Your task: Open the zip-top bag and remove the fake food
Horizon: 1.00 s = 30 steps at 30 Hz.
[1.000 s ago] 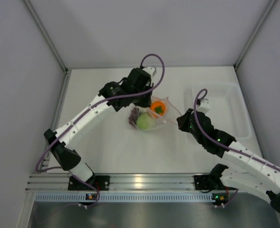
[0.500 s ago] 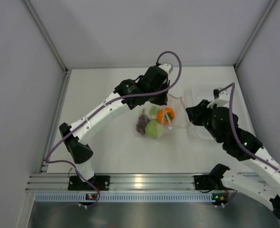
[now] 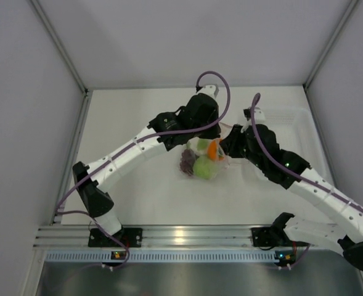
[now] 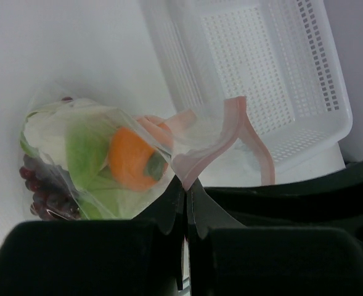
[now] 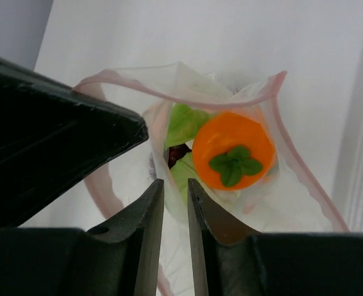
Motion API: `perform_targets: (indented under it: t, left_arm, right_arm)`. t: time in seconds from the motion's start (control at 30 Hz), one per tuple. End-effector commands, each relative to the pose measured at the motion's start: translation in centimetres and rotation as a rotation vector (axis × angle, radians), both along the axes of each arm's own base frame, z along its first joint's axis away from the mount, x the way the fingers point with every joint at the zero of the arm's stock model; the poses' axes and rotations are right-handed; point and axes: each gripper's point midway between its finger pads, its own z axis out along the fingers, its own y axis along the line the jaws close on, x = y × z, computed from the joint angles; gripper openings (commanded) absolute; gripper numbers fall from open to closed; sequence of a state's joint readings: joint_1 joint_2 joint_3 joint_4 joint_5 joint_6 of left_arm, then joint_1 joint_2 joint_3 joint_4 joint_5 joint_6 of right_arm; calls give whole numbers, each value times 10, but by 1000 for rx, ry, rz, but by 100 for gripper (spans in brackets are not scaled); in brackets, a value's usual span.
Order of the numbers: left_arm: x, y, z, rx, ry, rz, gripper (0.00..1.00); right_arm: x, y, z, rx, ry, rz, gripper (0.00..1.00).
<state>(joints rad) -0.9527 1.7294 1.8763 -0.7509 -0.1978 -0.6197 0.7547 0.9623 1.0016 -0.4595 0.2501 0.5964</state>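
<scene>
Pink-edged zip-top bag gapes: left gripper pinches its rim, right gripper barely parted, empty. Next I'd reach inside for the orange fruit.

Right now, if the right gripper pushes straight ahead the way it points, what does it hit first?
Probably the orange toy fruit with green top, through the open mouth of the clear crinkly zip-top bag just ahead of the right gripper. Depth is unclear.

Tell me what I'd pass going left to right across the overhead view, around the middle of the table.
dark grape bunch → green apple → orange fruit, all three inside the zip-top bag → white tray
</scene>
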Motion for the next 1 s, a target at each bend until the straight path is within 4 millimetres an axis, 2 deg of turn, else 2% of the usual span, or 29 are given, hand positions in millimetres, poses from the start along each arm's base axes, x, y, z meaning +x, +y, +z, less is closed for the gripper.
perform_targets:
  t: [0.0, 0.03, 0.07, 0.17, 0.23, 0.3, 0.37, 0.47, 0.5, 0.57, 0.6, 0.67, 0.7, 0.73, 0.77, 0.83, 0.87, 0.9, 0.97]
  left_arm:
    - [0, 6, 69, -232, -108, 74, 0]
    - [0, 7, 67, -253, -102, 96, 0]
    - [-3, 12, 78, -287, -115, 99, 0]
    - [-7, 20, 93, -350, -134, 116, 0]
    - [-10, 22, 100, -371, -142, 115, 0]
    - [-12, 24, 107, -388, -145, 112, 0]
    - [-15, 24, 113, -405, -144, 101, 0]
    - [-20, 25, 118, -431, -135, 89, 0]
    - [-21, 25, 116, -433, -126, 90, 0]
    - [-24, 29, 118, -442, -126, 89, 0]
    - [-25, 30, 109, -429, -116, 97, 0]
    - [-27, 36, 103, -425, -111, 110, 0]
    - [-26, 38, 98, -420, -108, 121, 0]
    - [-26, 40, 81, -396, -94, 135, 0]
    - [-27, 44, 79, -397, -94, 143, 0]
    - [-25, 46, 63, -379, -83, 161, 0]
    - [-26, 48, 61, -380, -83, 164, 0]
    - [-26, 48, 57, -377, -79, 164, 0]
    - [-26, 49, 48, -361, -72, 169, 0]
  right_arm:
    - [23, 8, 17, 60, -51, -50, 24]
    - [28, 5, 18, 51, -55, -83, 26]
    - [32, 5, 16, 50, -55, -96, 27]
    - [45, -1, 3, 83, -41, -147, 29]
    - [47, -1, -9, 109, -18, -155, 29]
    - [49, 0, -9, 141, -26, -161, 29]
    - [50, 1, -9, 149, -23, -166, 36]
    - [54, -10, -19, 28, 8, -203, 40]
    - [59, -20, -17, -39, -1, -239, 41]
    - [55, -34, -25, -137, 21, -259, 43]
    - [56, -39, -20, -173, 8, -259, 45]
    - [54, -46, -27, -237, 34, -252, 46]
    - [55, -45, -24, -258, 29, -237, 47]
    - [54, -45, -27, -275, 40, -231, 49]
    - [54, -44, -30, -286, 51, -219, 50]
    - [52, -35, -39, -282, 70, -171, 55]
    - [53, -27, -39, -258, 64, -144, 55]
    - [49, -15, -48, -231, 87, -79, 56]
    - [49, -3, -53, -198, 98, -35, 56]
